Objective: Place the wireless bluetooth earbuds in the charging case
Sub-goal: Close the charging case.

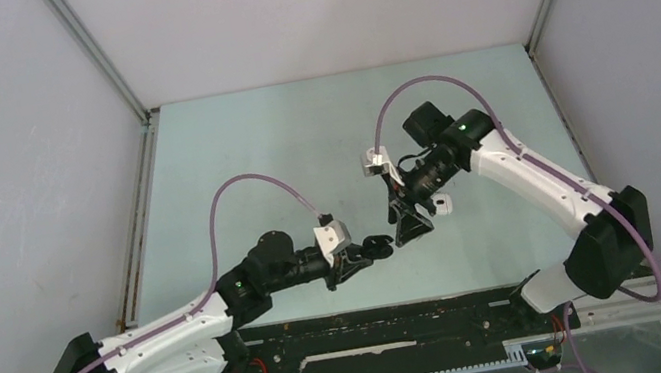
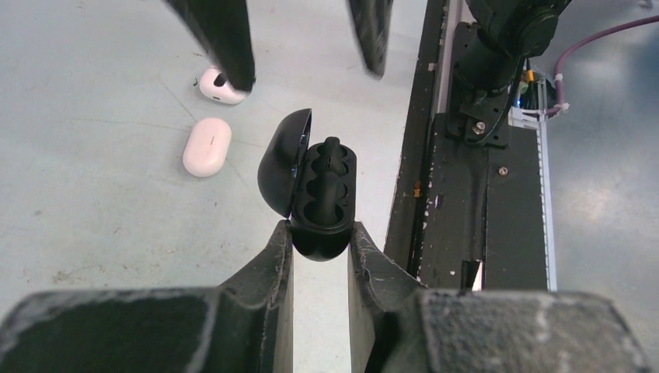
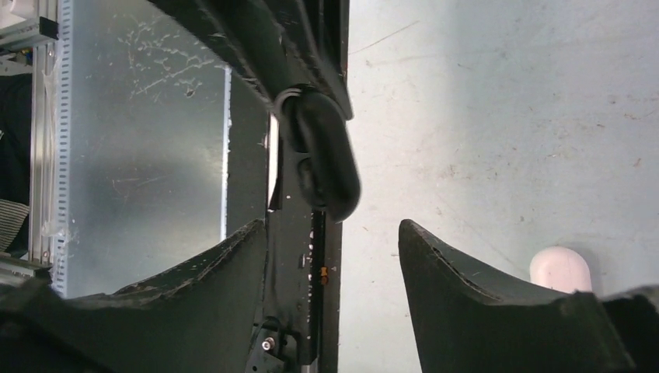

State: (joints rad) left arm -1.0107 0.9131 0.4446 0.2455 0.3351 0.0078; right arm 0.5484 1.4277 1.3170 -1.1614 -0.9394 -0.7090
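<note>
My left gripper (image 2: 320, 229) is shut on the near end of a black charging case (image 2: 319, 194), whose lid stands open to the left. A black earbud (image 2: 332, 149) appears to sit in the case's far slot; the stem shows, the rest is dark. The right gripper (image 2: 308, 76) hangs open just past the case, nothing between its fingers. In the right wrist view the case (image 3: 322, 163) shows side-on ahead of that open gripper (image 3: 332, 225). From above, both grippers, left (image 1: 363, 254) and right (image 1: 411, 224), meet at the case (image 1: 378, 243).
A shut white case (image 2: 207, 146) lies on the table to the left of the black one. Another white rounded piece (image 2: 217, 87) lies beyond it, partly behind a right finger (image 2: 225, 39). A black rail (image 2: 435, 194) runs along the near table edge.
</note>
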